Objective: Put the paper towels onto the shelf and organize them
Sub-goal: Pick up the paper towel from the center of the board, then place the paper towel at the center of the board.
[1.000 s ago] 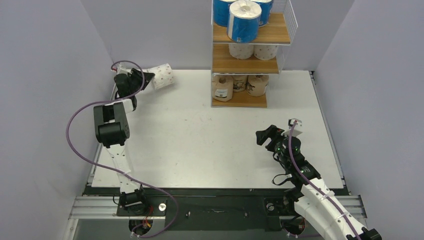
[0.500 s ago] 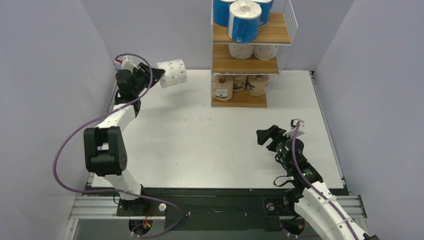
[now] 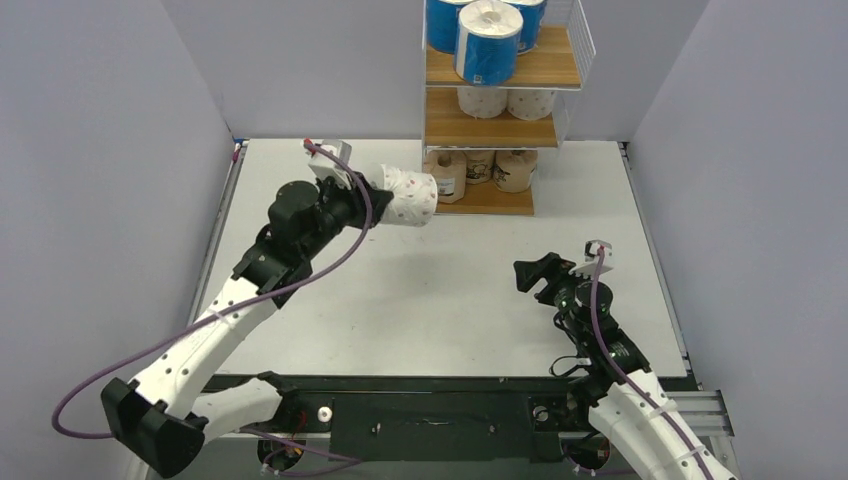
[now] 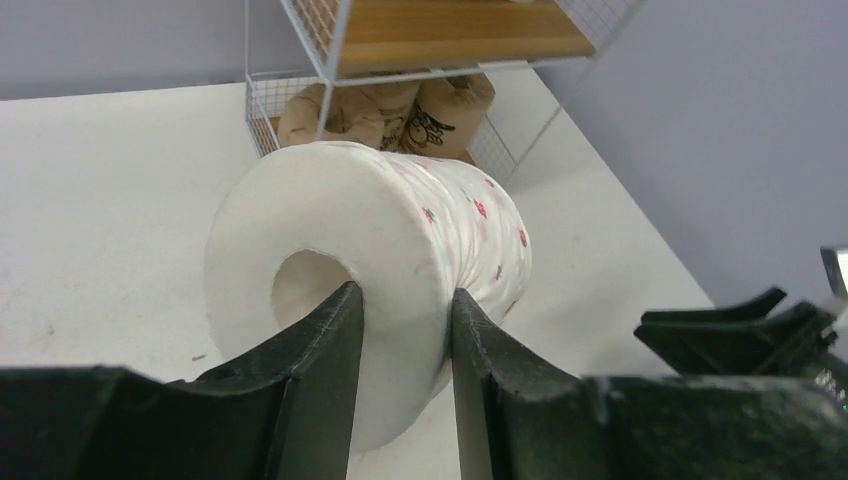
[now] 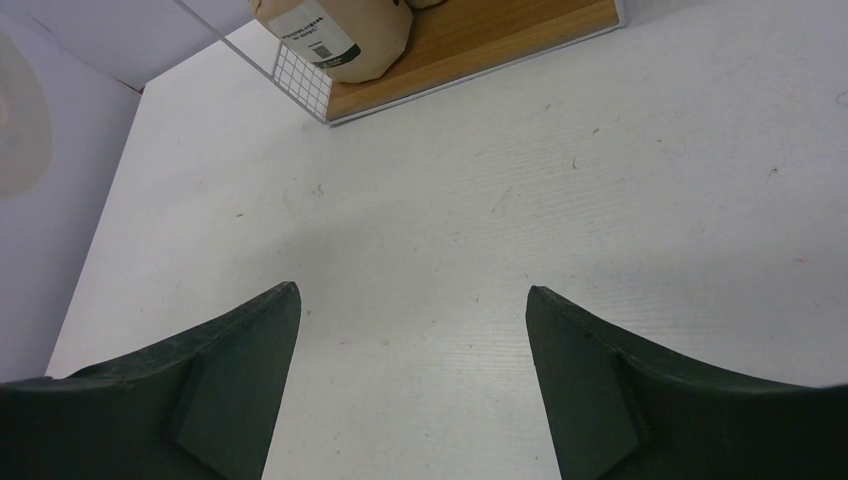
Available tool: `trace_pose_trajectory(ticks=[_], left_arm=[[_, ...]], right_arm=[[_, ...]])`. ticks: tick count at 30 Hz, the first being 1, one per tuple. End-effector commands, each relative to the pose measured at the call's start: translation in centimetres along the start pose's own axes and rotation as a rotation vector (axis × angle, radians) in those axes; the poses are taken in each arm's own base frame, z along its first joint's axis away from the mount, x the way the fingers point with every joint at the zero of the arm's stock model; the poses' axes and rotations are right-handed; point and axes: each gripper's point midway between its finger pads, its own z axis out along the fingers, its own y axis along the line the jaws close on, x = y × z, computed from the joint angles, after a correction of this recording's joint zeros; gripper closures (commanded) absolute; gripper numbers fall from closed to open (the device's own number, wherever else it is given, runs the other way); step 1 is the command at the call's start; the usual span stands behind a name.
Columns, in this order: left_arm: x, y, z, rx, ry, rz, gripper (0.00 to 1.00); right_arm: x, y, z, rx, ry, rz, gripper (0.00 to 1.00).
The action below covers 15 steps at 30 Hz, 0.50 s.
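Overhead: left arm [image 3: 250, 290] reaches high toward the shelf [image 3: 447, 131], the dotted roll [image 3: 408, 196] held out sideways, just beside the bottom tier, seemingly clear of the tabletop [image 3: 400, 300].
Left wrist: left fingers [image 4: 325, 370] pinch the roll's wall, one inside the core; light, soft, easily squashed.
Right wrist: right fingers [image 5: 235, 365] wide, holding nothing, over the tabletop.
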Motion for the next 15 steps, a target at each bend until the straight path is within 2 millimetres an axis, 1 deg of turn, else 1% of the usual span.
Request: trace_pose_trajectory(ticks=[1, 2, 3, 4, 5, 6, 7, 8, 9, 10, 11, 12, 13, 14, 15], left_arm=[[3.3, -1.2, -3.3, -0.073, 0.081, 0.182, 0.88], [3.7, -1.3, -3.6, -0.088, 0.088, 0.197, 0.88], [5.1, -2.7, -4.3, -0.054, 0.122, 0.227, 0.88], [5.5, -2.7, -4.6, -0.071, 0.126, 0.245, 0.88], [6.7, -4.0, -5.1, -0.041, 0.158, 0.28, 0.88], [7.0, -4.1, -5.3, -0.056, 0.162, 0.302, 0.88], [8.0, -5.2, -5.6, -0.03, 0.191, 0.342, 0.88], [8.3, -5.4, -5.8, -0.038, 0.196, 0.363, 0.89], [9.1, -6.4, -6.0, -0.011, 0.219, 0.399, 0.89], [9.5, -7.1, -6.1, 0.001, 0.225, 0.42, 0.89], [10.1, -7.5, -5.9, 0.007, 0.239, 0.444, 0.89], [10.6, -8.1, -6.0, 0.02, 0.245, 0.463, 0.89], [11.3, -8.5, -5.6, 0.025, 0.256, 0.488, 0.89], [11.8, -8.9, -5.5, 0.033, 0.262, 0.512, 0.89], [12.6, -9.2, -5.1, 0.034, 0.276, 0.53, 0.89]], right_arm=[[-1.4, 0.8, -0.5, -0.017, -0.028, 0.007, 0.21], [-1.6, 0.8, -0.6, -0.008, -0.032, 0.006, 0.19], [-1.3, 0.5, -0.6, 0.009, -0.016, 0.001, 0.18], [-1.6, 0.4, -0.7, 0.022, -0.02, 0.0, 0.17], [-1.4, 0.0, -0.8, 0.041, -0.007, -0.005, 0.16], [-1.4, -0.2, -0.8, 0.057, 0.002, -0.011, 0.15], [-1.4, -0.3, -0.9, 0.067, 0.007, -0.013, 0.13], [-1.4, -0.6, -0.9, 0.097, 0.019, -0.017, 0.13], [-1.4, -0.9, -0.9, 0.118, 0.024, -0.011, 0.11], [-1.4, -1.5, -0.9, 0.168, 0.036, -0.013, 0.11], [-2.1, -1.4, -1.0, 0.184, 0.028, 0.001, 0.11], [-1.7, -2.5, -1.0, 0.25, 0.048, -0.004, 0.1], [-2.2, -2.6, -1.0, 0.276, 0.037, 0.008, 0.1], [-1.6, -3.1, -1.0, 0.304, 0.066, 0.004, 0.1], [-1.9, -3.0, -1.0, 0.314, 0.064, 0.019, 0.08]])
